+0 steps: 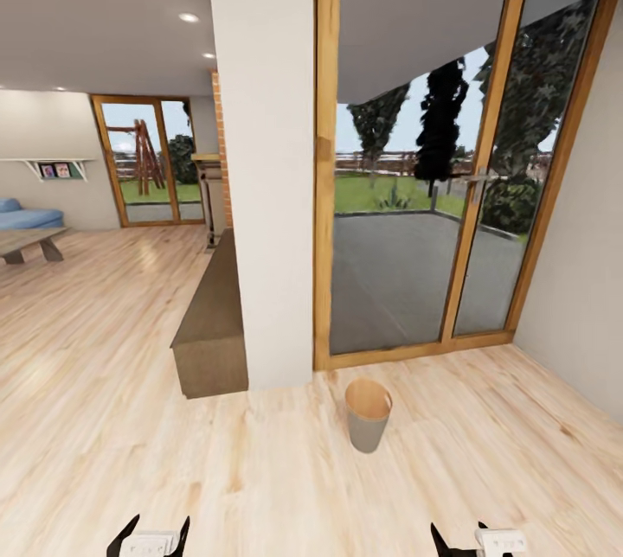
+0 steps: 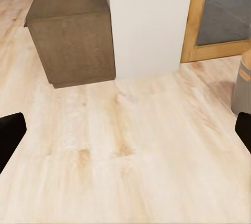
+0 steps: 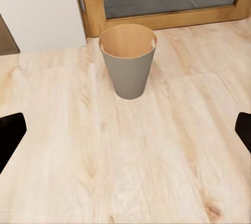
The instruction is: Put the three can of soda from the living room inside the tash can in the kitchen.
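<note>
Both pairs of black jaws stand spread wide and empty, low over the light wood plank floor. Ahead of the right gripper, the pale grey tapered bin with a brown inside stands upright near the wood-framed glass door.

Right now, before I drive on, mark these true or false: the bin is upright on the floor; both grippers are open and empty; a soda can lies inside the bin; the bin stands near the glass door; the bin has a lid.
1. The trash can stands upright on the wood floor. True.
2. The left gripper and right gripper are open and empty. True.
3. A soda can lies in the bin. False: its visible inside looks empty.
4. It stands near the glass door. True.
5. It has a lid. False: the top is open.
</note>
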{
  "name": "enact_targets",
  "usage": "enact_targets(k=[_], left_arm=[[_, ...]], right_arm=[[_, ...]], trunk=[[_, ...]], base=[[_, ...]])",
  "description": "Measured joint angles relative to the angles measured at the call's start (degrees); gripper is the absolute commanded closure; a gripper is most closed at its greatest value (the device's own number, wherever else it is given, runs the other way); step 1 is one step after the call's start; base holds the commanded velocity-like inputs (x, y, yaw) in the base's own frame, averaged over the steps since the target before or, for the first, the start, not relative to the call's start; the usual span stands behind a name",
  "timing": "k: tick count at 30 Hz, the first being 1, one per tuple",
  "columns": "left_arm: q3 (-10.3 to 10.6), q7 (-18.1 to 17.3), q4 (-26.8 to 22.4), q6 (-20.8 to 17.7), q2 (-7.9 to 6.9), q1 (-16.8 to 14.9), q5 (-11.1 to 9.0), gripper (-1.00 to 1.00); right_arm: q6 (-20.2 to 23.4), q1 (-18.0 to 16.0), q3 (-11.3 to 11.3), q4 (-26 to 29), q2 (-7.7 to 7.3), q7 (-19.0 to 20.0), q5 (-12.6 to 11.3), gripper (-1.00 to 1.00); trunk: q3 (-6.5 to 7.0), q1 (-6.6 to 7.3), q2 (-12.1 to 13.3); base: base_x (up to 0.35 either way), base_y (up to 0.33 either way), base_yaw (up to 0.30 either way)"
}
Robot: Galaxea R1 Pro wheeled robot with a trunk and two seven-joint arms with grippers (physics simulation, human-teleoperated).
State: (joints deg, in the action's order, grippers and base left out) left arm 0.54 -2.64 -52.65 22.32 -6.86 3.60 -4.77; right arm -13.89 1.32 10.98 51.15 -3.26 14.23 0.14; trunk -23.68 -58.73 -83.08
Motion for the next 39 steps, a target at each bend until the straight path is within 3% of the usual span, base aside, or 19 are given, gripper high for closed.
enact_targets(k=[13, 15, 21, 23, 24, 26, 27, 30, 31, 32, 39], left_arm=[[-0.4, -0.3, 0.9, -0.3, -0.08, -0.1, 0.2, -1.0], [-0.4, -0.5, 3.5, -0.4, -0.24, -0.3, 0.0, -1.0], [-0.4, -0.5, 4.8, -0.4, -0.15, -0.5, 0.0, -1.0], [-0.4, -0.5, 4.9, -0.4, -0.13, -0.5, 0.0, -1.0], [-0.5, -0.5, 5.1, -0.4, -0.11, -0.5, 0.0, -1.0], [-0.5, -0.5, 5.1, -0.4, -0.1, -0.5, 0.0, -1.0], [-0.5, -0.5, 5.2, -0.4, -0.09, -0.5, 0.0, -1.0], [-0.4, -0.5, 5.2, -0.4, -0.07, -0.5, 0.0, -1.0], [-0.5, -0.5, 5.2, -0.4, -0.07, -0.5, 0.0, -1.0], [-0.5, -0.5, 5.3, -0.4, -0.08, -0.5, 0.0, -1.0], [-0.4, -0.4, 5.2, -0.4, -0.04, -0.5, 0.1, -1.0]], right_arm=[[0.0, 0.0, 0.0, 0.1, 0.14, 0.0, 0.4, -1.0], [0.0, 0.0, 0.0, 1.4, 0.22, 0.3, 0.2, -1.0], [1.7, 0.0, 0.0, 5.8, 0.38, 0.7, -0.2, -1.0], [4.8, 0.0, 0.0, 7.9, 0.4, 0.7, -0.2, -1.0], [8.4, 0.0, -0.1, 10.0, 0.37, 0.8, -0.3, -1.0], [10.6, 0.0, -0.1, 11.1, 0.35, 0.8, -0.3, -1.0], [16.5, -0.2, -0.1, 14.2, 0.28, 0.9, -0.3, -1.0], [23.5, -1.9, -0.1, 16.9, 0.24, 0.9, -0.3, -1.0], [23.6, -1.9, -0.1, 16.9, 0.24, 0.9, -0.3, -1.0], [27.6, -3.6, -0.1, 17.5, 0.22, 0.9, -0.3, -1.0], [44.1, -12.6, -0.1, 17.2, -0.11, 0.5, 0.0, -1.0]], trunk=[[0.0, 0.0, 0.0], [0.0, 0.0, 0.0], [0.0, 0.0, 0.0], [0.0, 0.0, 0.0], [0.0, 0.0, 0.0], [0.0, 0.0, 0.0], [0.0, 0.0, 0.0], [0.01, 0.0, 0.0], [0.0, 0.0, 0.0], [0.01, 0.0, 0.0], [0.0, 0.0, 0.0]], base=[[0.316, -0.019, -0.006], [0.323, -0.001, 0.0], [0.254, 0.0, 0.0], [0.103, 0.0, 0.0], [0.08, 0.0, 0.0], [0.048, 0.0, 0.0], [0.026, 0.0, 0.0], [0.016, 0.0, 0.0], [0.009, 0.0, 0.0], [0.007, 0.0, 0.0], [0.003, 0.0, 0.0]])
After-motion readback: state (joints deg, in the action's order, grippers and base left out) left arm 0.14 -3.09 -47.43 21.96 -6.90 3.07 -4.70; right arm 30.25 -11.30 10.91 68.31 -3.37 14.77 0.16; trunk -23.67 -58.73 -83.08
